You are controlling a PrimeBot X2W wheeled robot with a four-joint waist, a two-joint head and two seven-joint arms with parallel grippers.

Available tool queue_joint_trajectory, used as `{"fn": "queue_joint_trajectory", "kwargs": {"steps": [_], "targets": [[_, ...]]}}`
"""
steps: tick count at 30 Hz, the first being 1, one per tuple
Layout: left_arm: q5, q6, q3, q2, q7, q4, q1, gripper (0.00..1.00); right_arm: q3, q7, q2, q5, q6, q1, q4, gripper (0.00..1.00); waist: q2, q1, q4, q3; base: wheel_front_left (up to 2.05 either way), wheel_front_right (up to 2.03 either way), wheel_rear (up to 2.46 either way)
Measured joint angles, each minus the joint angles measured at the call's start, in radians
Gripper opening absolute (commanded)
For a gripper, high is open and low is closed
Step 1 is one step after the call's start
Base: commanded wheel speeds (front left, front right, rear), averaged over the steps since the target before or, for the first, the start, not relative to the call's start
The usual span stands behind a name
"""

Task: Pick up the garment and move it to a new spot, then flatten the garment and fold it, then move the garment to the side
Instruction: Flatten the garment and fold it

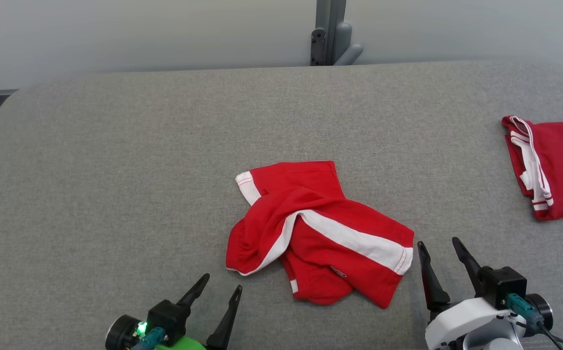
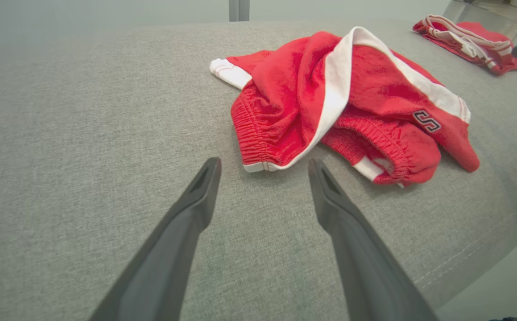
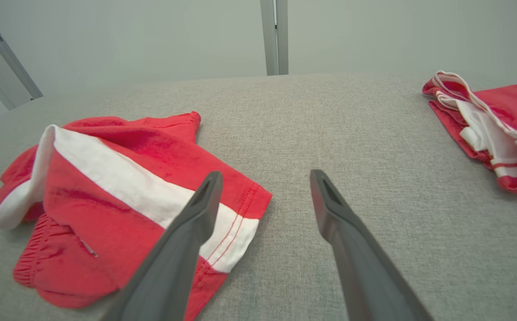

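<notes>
The garment (image 1: 317,233) is a pair of red shorts with white side stripes, lying crumpled near the middle of the grey padded table (image 1: 116,170). It also shows in the left wrist view as the garment (image 2: 352,102) and in the right wrist view as the garment (image 3: 120,196). My left gripper (image 1: 223,283) stands open at the lower left, just short of the shorts' near-left edge, as the left gripper (image 2: 263,166) confirms. Beside the shorts' right hem my right gripper (image 1: 438,243) is open too, and the right gripper (image 3: 265,177) holds nothing.
A second red and white garment (image 1: 551,167), folded, lies at the table's right edge. A grey post (image 1: 330,31) stands behind the table's far edge against a pale wall. Bare grey cloth stretches left of and beyond the shorts.
</notes>
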Motion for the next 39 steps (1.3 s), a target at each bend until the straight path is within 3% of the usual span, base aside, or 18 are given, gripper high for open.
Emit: {"fn": "queue_joint_trajectory", "kwargs": {"steps": [7,24,25,27,28,29,34,39], "targets": [[-0.06,-0.002,-0.108,0.052,0.0,0.062,-0.127,1.0,0.004,0.0,-0.017,-0.005,0.0,-0.018,-0.014,1.0,0.0,0.0,-0.032,0.047,0.0,0.0,0.0],[-0.184,-0.002,-0.143,0.069,0.0,0.18,-0.181,1.0,-0.012,0.0,-0.013,-0.016,0.0,-0.03,-0.046,1.0,0.0,0.0,-0.122,0.074,0.0,0.0,0.0],[-0.195,-0.002,-0.154,0.067,0.0,0.183,-0.181,0.85,-0.013,0.0,-0.013,-0.016,0.0,-0.03,-0.046,1.0,0.0,0.0,-0.122,0.075,0.0,0.0,0.0],[-0.226,-0.002,-0.171,0.065,0.0,0.178,-0.182,0.38,-0.015,0.0,-0.011,-0.016,0.0,-0.03,-0.047,1.0,0.0,0.0,-0.123,0.077,0.0,0.0,0.0],[-0.232,-0.002,-0.179,0.065,0.0,0.171,-0.184,0.27,-0.016,0.0,-0.011,-0.016,0.0,-0.03,-0.048,1.0,0.0,0.0,-0.123,0.077,0.0,0.0,0.0],[-0.241,-0.002,-0.184,0.065,0.0,0.16,-0.188,0.0,-0.018,0.0,-0.011,-0.016,0.0,-0.03,-0.048,1.0,0.0,0.0,-0.123,0.078,0.0,0.0,0.0],[-0.313,-0.002,-0.174,0.05,0.0,0.068,-0.209,0.0,-0.03,0.0,-0.009,-0.016,0.0,-0.028,-0.052,1.0,0.0,0.0001,-0.115,0.079,0.0,0.0,0.0],[-0.505,-0.002,-0.206,0.028,0.0,-0.108,-0.225,0.0,-0.035,0.0,-0.008,-0.019,0.0,-0.024,-0.052,1.0,0.0,0.0,-0.1,0.074,0.0,0.0,0.0]]}}
